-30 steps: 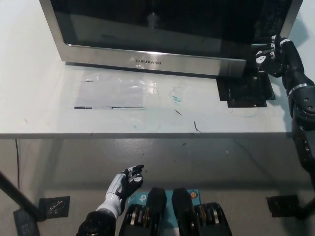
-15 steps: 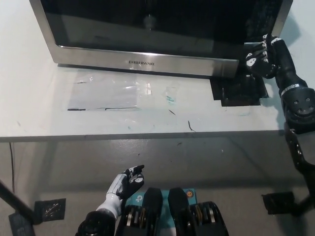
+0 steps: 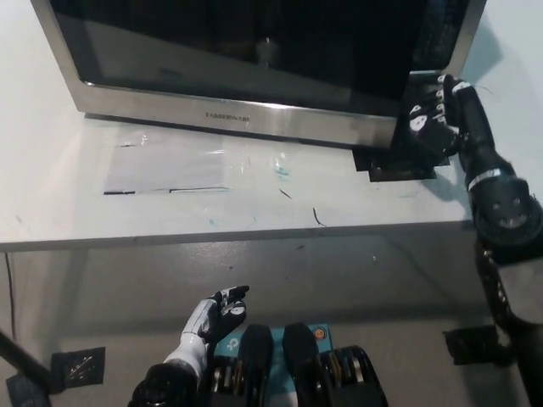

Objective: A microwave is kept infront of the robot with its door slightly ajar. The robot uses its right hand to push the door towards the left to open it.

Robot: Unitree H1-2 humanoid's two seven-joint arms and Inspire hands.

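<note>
Head view: one microwave [image 3: 254, 59] stands far on the table [image 3: 51, 203]. My right hand [image 3: 433, 119], fingers curled, presses its door's [image 3: 246, 76] right edge; my left hand [image 3: 216, 318] rests near, fingers apart, holding nothing.

My right hand [image 3: 434, 119] was black with pale patches on its fingers [image 3: 417, 121], joined by a thin light ring to a black forearm ending in a rounded, bolted joint housing. My left hand [image 3: 216, 315] was white across the back with dark fingers, on a white wrist cuff.
</note>
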